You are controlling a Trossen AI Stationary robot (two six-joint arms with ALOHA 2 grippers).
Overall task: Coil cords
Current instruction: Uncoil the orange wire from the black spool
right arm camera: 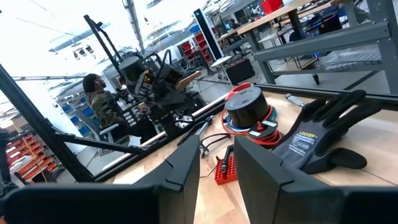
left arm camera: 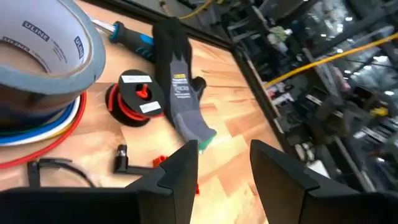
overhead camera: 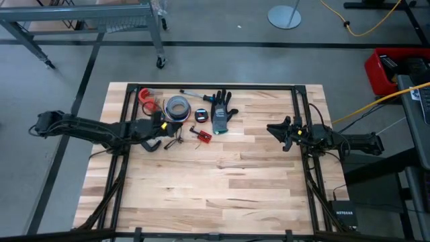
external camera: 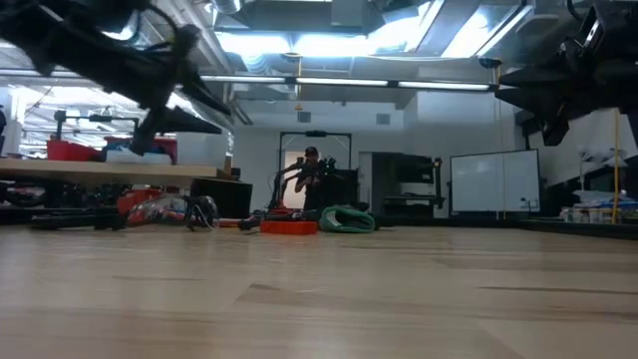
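Observation:
The cord is a thin black lead lying loose on the table, left of a small red block (overhead camera: 203,136). The block also shows in the right wrist view (right arm camera: 225,169) and the low view (external camera: 289,226). My left gripper (overhead camera: 163,140) is open and hangs above the table just left of the lead; in its wrist view (left arm camera: 225,177) the lead (left arm camera: 56,169) and a black plug (left arm camera: 121,158) lie below its fingers. My right gripper (overhead camera: 272,129) is open at the table's right, raised, pointing toward the block (right arm camera: 217,168).
A grey tape roll (overhead camera: 177,107) on coloured wire rings, a small red-and-black spool (overhead camera: 201,115), a grey-black glove (overhead camera: 220,111), a screwdriver (overhead camera: 191,95) and a red item (overhead camera: 146,95) lie along the far edge. Bare wood (overhead camera: 222,188) fills the near half.

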